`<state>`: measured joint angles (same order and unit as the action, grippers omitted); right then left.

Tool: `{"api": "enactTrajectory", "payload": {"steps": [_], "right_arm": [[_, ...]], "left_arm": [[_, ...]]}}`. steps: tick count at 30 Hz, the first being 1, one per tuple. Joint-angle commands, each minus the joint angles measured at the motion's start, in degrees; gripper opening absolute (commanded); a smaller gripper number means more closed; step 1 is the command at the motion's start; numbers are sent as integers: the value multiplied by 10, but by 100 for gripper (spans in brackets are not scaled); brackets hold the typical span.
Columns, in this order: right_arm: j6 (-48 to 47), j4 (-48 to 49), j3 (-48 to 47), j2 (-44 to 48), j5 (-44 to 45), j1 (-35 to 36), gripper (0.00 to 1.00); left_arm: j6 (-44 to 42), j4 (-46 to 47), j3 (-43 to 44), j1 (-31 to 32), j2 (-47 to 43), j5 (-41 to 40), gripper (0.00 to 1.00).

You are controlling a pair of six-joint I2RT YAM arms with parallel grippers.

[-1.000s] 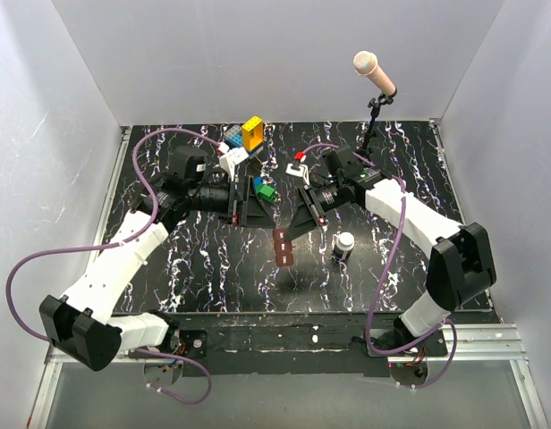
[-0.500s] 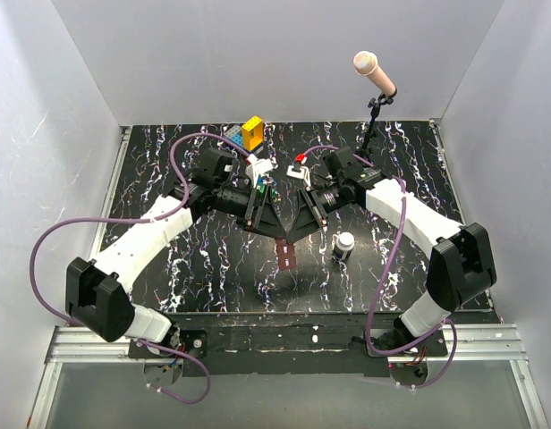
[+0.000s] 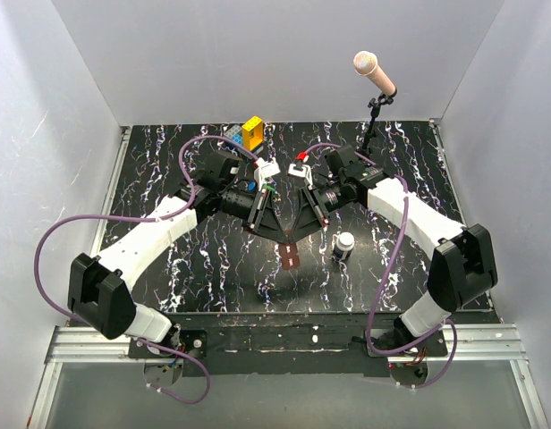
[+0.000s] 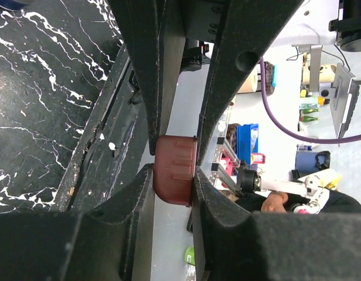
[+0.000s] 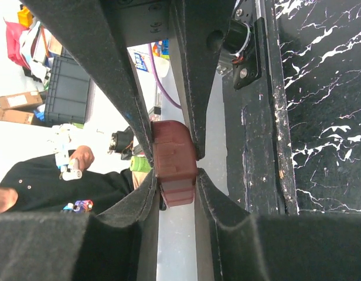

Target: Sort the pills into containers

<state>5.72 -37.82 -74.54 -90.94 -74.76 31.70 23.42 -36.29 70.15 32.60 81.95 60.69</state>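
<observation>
- Starting closest in: the pill box (image 3: 288, 255) hangs just left of the white-capped bottle (image 3: 344, 246), about level with it. It looks lifted off the table (image 3: 213, 268) rather than resting on it.
- Left end effector (image 4: 173, 182) is clamped onto one end of the pill box, with its fingers (image 4: 128, 205) pressed against both sides. That arm reaches in from well left of the bottle.
- Right end effector (image 5: 173, 178) is pinching the same end from the other side, and its arm passes just behind the bottle.
- In each wrist view you can see the other arm's fingers on the same end of the box, so both are gripping it at once.
- The box's compartments are hidden from these angles, so I can't tell what's inside.
- Further back and left of the bottle there's a yellow block (image 3: 252, 132) with a blue block (image 3: 233, 136) just beside it.
- Farthest back, behind and slightly right of the bottle, a microphone (image 3: 375, 73) sits on a stand.
</observation>
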Motion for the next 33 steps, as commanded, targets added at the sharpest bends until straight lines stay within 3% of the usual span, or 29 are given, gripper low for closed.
{"api": "enactTrajectory", "payload": {"steps": [1,2,6,8,12,17,20,24,27,30,33], "right_arm": [[18,12,-24,23,17,1,9],[25,18,-23,26,24,0,13],[91,90,-5,56,68,-6,51],[131,138,13,78,92,-12,64],[193,201,49,124,142,-24,81],[323,314,134,195,225,-35,88],[402,435,202,242,256,-36,90],[433,497,249,269,262,-38,92],[459,545,278,290,268,-38,91],[452,547,290,320,300,-38,91],[397,481,271,339,334,-38,92]], "left_arm": [[-7,19,-2,14,-15,13,0],[-4,22,-1,15,-17,12,0],[13,33,-6,15,-28,-14,0],[26,50,-15,15,-38,-40,0],[63,82,-31,15,-76,-128,0],[160,210,-98,15,-153,-233,0],[209,258,-140,15,-205,-308,0],[280,350,-210,15,-275,-371,0],[318,359,-243,15,-315,-421,0],[343,359,-267,15,-354,-458,0],[352,350,-273,15,-376,-476,0]]}}
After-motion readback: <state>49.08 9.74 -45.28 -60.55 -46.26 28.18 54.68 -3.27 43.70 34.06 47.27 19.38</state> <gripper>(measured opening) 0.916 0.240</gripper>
